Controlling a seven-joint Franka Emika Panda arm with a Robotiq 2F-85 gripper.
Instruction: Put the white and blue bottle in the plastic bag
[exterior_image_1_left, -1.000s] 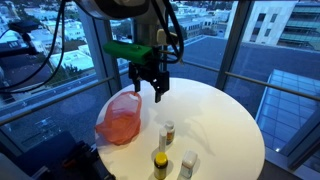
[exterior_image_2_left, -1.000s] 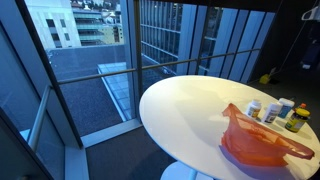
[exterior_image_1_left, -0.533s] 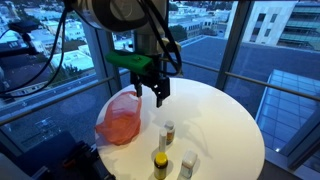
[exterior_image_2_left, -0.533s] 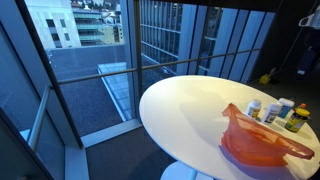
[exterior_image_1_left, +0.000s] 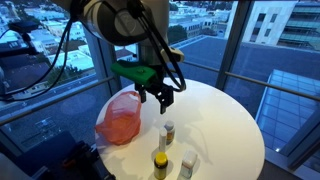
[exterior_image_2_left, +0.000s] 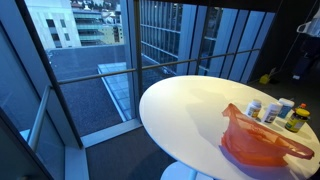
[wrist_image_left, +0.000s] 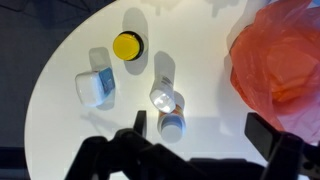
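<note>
Since a second ago, the end effector (exterior_image_1_left: 155, 100) has shifted toward 6 o'clock in an exterior view, lower over the white counter (exterior_image_1_left: 225, 120) and closer to the bottles; nothing on the counter has moved. Its jaws stand wide apart and hold nothing.

In the wrist view, the white and blue bottle (wrist_image_left: 93, 88) is at the far left, at 9 o'clock from the middle of the group, on the bare counter (wrist_image_left: 205, 40) near the rim. The yellow-capped bottle (wrist_image_left: 126, 45) stands at 1 o'clock from it, apart from it. Two small white-capped bottles (wrist_image_left: 165, 99) come next, just beside each other, close above the open end effector (wrist_image_left: 200, 135). The red plastic bag (wrist_image_left: 280, 65) lies at 3 o'clock, well apart from the white and blue bottle, which is still outside it.

In an exterior view the plastic bag (exterior_image_1_left: 120, 120) lies at 8 o'clock from the end effector, and the white and blue bottle (exterior_image_1_left: 187, 165) at 5 o'clock.
</note>
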